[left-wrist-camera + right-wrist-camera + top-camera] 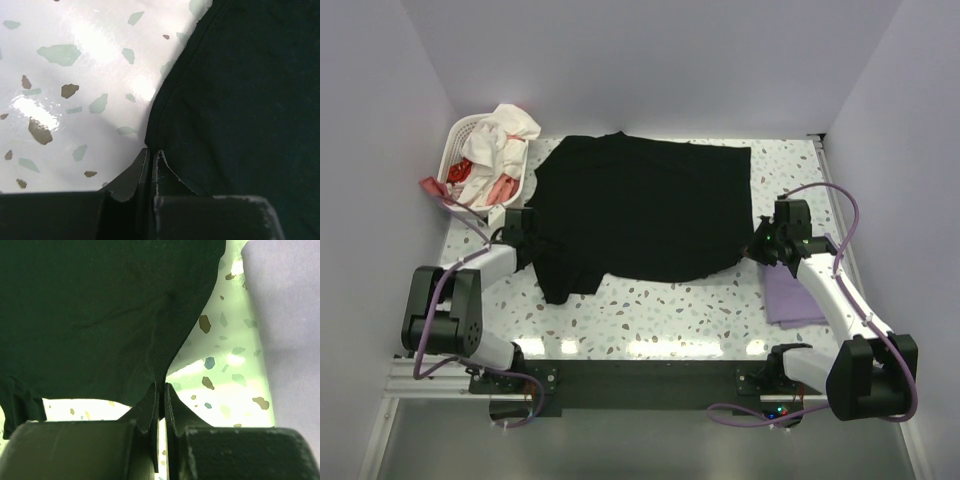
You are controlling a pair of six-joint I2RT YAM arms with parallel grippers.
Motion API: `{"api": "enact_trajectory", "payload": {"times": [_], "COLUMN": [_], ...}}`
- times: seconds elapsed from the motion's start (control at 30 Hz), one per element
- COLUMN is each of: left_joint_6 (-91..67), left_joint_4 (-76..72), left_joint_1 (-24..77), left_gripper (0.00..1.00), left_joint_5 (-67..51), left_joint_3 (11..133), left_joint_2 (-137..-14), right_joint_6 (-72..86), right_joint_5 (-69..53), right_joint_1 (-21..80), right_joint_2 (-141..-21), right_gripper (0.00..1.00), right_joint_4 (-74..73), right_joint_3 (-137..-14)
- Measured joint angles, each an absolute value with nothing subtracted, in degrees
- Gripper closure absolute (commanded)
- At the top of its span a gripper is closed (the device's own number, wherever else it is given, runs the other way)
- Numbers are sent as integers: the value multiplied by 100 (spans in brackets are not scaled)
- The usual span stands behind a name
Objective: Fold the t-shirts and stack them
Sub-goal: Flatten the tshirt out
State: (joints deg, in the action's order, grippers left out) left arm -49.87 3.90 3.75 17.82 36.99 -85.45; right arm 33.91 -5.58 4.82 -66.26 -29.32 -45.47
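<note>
So the left gripper (151,167) and right gripper (161,394) are both pinched tight on the black tee (650,210) edges. It's spread on a speckled white table (650,312), with pale purple walls (650,60) around.

- We see white links and black joints on the left arm (490,266) and right arm (825,286).
- Lilac cables (853,212) loop alongside.
- Our jaws look black and scuffed.

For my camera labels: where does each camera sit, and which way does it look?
Top external: above, behind the arms, looking down on table, black t-shirt and lavender t-shirt; both arms show.
Left wrist: on the left arm, facing down; left gripper shut on the black t-shirt's edge.
Right wrist: on the right arm; right gripper pinches the opposite edge.
Shared: black t-shirt in all; lavender t-shirt in top and right wrist.
</note>
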Motion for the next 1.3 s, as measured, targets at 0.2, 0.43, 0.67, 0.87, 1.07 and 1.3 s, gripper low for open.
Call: {"api": "enact_trajectory", "payload": {"times": [0.2,0.43,0.67,0.87,1.07,1.3], "left_joint_6": [-4888,-4523,-4174,-3999,-3959,-3975], "left_joint_4": [937,2001,3072,3935,4235,3795], "left_joint_1": [366,360,349,342,340,338], "left_gripper": [100,100,100,100,100,100], "left_joint_5": [1774,1756,1645,1463,1282,1079], "left_joint_3": [3804,4897,6864,8875,10267,9992], "left_joint_2": [-7498,-5561,-4519,-4427,-4539,-5026], "right_joint_6": [3380,3319,3291,3249,3214,3249], "right_joint_5": [-556,-548,-489,-259,-82,-60], "right_joint_1": [475,401,357,346,342,342], "right_joint_2": [-6595,-6136,-5509,-5201,-5264,-5636], "right_gripper": [100,100,100,100,100,100], "right_joint_4": [-3022,-3500,-4403,-5236,-5876,-5533], "right_joint_3": [-4711,-5612,-7286,-9013,-10602,-10726]}}
